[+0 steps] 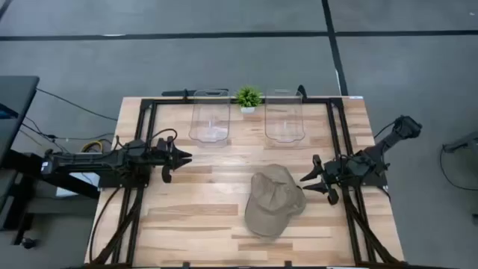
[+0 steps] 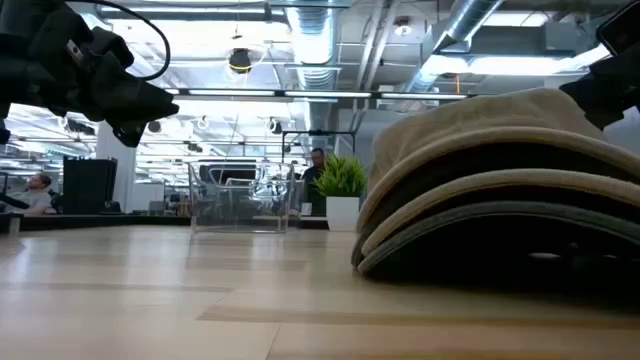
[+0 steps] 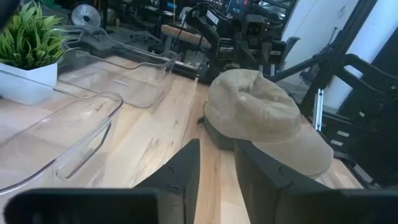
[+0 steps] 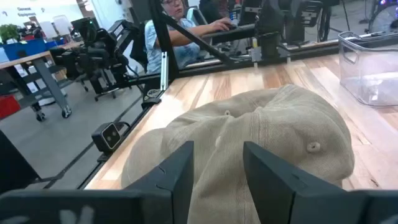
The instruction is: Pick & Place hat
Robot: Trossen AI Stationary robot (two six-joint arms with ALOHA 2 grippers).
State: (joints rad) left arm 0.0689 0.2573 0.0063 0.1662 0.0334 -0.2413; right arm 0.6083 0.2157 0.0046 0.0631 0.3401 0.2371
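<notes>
A tan corduroy cap (image 1: 272,200) lies on the wooden table (image 1: 202,224), right of centre, resting on its rim and brim; it fills the right part of the low view (image 2: 480,170). My right gripper (image 1: 306,179) hovers open just off the cap's right side, raised above the crown (image 2: 610,80), and its fingers frame the cap (image 4: 267,137) in the right wrist view. My left gripper (image 1: 183,161) waits open over the table's left part, pointing toward the cap (image 3: 261,112), well short of it.
Two clear plastic bins (image 1: 209,119) (image 1: 284,119) stand near the far edge with a small potted plant (image 1: 248,97) between them. Black frame rails (image 1: 146,149) (image 1: 340,134) run along the table's left and right sides. A seated person (image 4: 174,37) shows beyond the table.
</notes>
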